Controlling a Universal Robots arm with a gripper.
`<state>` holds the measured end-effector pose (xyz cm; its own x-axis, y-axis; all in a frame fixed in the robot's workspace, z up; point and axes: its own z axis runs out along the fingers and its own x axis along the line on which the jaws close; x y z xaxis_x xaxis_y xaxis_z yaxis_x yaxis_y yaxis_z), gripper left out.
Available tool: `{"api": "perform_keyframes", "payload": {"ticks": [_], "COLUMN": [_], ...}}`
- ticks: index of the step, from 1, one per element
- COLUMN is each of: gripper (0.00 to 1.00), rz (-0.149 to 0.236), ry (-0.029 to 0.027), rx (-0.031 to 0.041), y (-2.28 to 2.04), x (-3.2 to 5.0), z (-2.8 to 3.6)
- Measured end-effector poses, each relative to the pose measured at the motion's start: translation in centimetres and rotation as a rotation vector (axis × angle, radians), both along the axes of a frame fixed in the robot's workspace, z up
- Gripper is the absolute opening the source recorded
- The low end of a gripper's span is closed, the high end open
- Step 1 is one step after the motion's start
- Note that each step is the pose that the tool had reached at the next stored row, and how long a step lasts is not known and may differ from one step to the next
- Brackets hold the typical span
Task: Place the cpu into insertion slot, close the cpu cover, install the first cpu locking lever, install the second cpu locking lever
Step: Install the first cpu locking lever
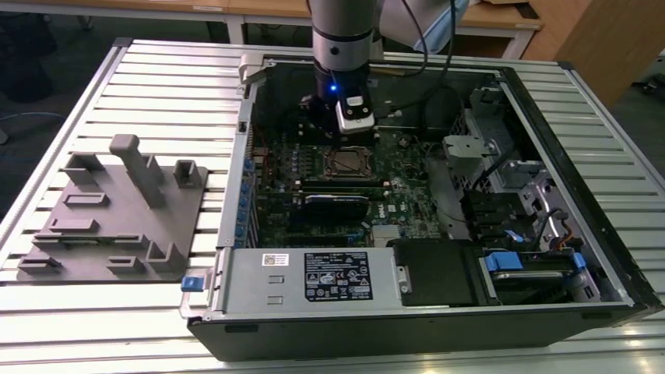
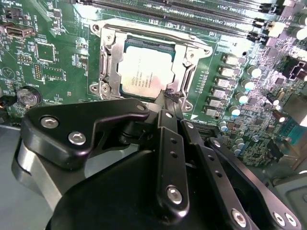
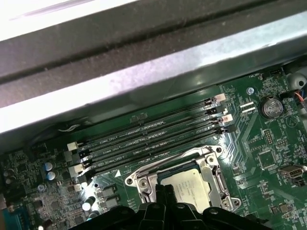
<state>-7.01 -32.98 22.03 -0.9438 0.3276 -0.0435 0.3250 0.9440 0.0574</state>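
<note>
Gripper (image 2: 168,98) pinched together, empty, tips hovering right at the socket edge; cpu (image 2: 144,72) sits just past them, cover (image 2: 108,62) down around it.

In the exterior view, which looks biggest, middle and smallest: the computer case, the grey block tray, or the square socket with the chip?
1. Computer case
2. Grey block tray
3. Insertion slot, holding the cpu
</note>
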Motion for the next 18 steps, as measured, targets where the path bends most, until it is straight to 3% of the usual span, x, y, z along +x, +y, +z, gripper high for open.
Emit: {"api": "perform_keyframes", "payload": {"ticks": [9,14,18], "gripper": [0.11,0.11,0.11], "rz": [0.086,0.098,0.099], "ry": [0.0001,0.0071,0.0077], "rx": [-0.0070,-0.0304,-0.0334], "y": [0.00,0.00,0.00], "x": [0.20,0.63,1.25], "z": [-0.36,-0.41,-0.42]}}
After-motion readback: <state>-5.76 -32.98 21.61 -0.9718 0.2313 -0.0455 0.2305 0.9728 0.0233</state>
